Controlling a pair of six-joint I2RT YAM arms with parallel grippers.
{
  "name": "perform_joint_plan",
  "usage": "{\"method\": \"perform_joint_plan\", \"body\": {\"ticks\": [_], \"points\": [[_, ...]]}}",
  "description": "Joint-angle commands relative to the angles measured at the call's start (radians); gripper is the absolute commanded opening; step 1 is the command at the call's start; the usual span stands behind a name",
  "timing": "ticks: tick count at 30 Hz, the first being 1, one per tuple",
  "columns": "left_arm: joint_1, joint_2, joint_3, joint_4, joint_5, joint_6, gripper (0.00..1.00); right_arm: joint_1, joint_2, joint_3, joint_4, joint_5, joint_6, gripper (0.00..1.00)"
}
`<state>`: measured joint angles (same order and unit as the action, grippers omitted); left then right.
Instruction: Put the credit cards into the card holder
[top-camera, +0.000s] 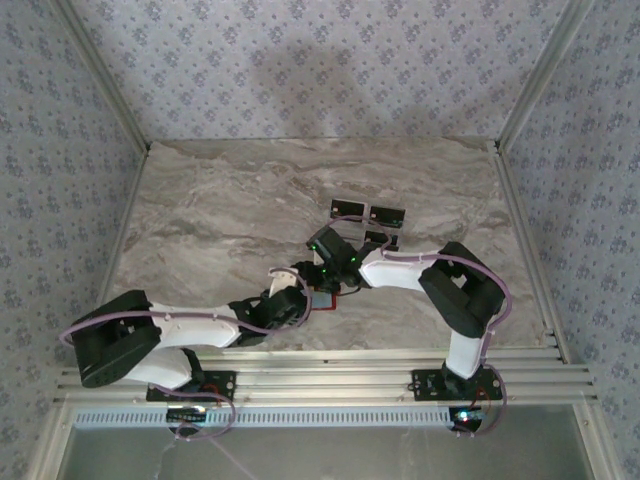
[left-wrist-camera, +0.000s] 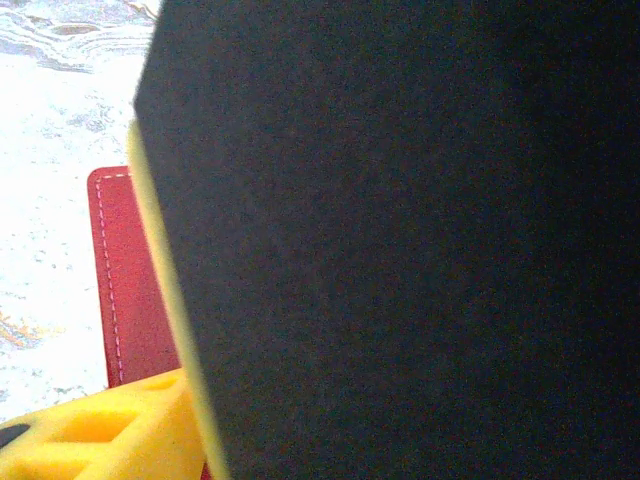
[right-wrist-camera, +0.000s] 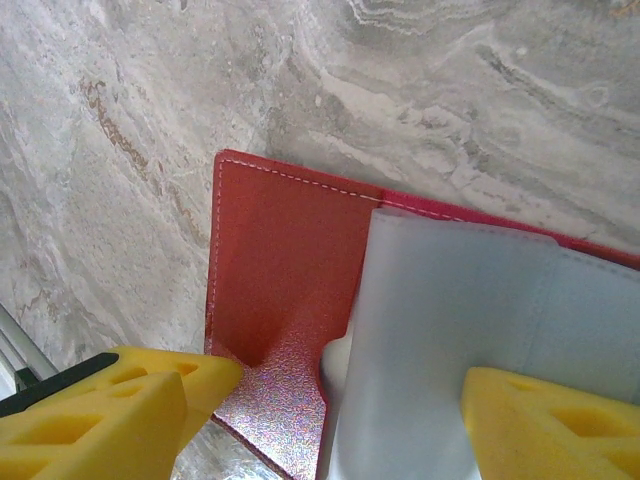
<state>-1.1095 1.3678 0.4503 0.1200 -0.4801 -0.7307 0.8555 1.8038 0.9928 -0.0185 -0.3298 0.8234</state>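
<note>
Card holder red, stitched edge, perhaps open; right pincer spread; left pincer unclear.

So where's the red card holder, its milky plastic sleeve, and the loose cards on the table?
card holder (right-wrist-camera: 280, 250): right wrist view, red inner flap.
plastic sleeve (right-wrist-camera: 470, 300): right wrist view, its middle.
credit cards (top-camera: 348, 209): top external view, face of the leftmost card.

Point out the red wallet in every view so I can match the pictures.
Top external: red wallet, just below centre.
Left wrist: left side, its stitched edge showing.
Right wrist: centre, a clear sleeve over its right part.
Shared landmark: the marble table beneath it.
</note>
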Motion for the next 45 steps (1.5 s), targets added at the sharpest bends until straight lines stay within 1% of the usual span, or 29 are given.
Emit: {"method": "perform_joint_plan", "body": {"ticks": [1, 9, 15, 23, 38, 42, 45], "points": [[-0.007, 0.026, 0.016, -0.047, -0.018, -0.018, 0.62, -0.001, -0.027, -0.006, -0.062, -0.012, 0.005, 0.77], [-0.007, 0.039, 0.014, -0.049, -0.015, -0.029, 0.62, -0.036, -0.140, -0.021, -0.101, 0.018, -0.010, 0.77], [-0.007, 0.052, 0.014, -0.050, -0.018, -0.038, 0.61, -0.055, -0.171, -0.044, -0.114, 0.031, -0.014, 0.78], [-0.007, 0.056, 0.014, -0.044, -0.016, -0.041, 0.61, -0.058, -0.144, -0.066, -0.092, 0.028, -0.008, 0.78], [-0.007, 0.053, 0.014, -0.038, -0.015, -0.035, 0.61, -0.041, -0.059, -0.044, -0.067, -0.001, -0.004, 0.78], [-0.007, 0.035, 0.013, -0.043, -0.013, -0.033, 0.61, -0.038, -0.055, -0.036, -0.065, -0.008, -0.001, 0.78], [-0.007, -0.009, 0.004, -0.054, -0.008, -0.031, 0.62, -0.031, -0.061, -0.024, -0.073, -0.012, -0.002, 0.78]]}}
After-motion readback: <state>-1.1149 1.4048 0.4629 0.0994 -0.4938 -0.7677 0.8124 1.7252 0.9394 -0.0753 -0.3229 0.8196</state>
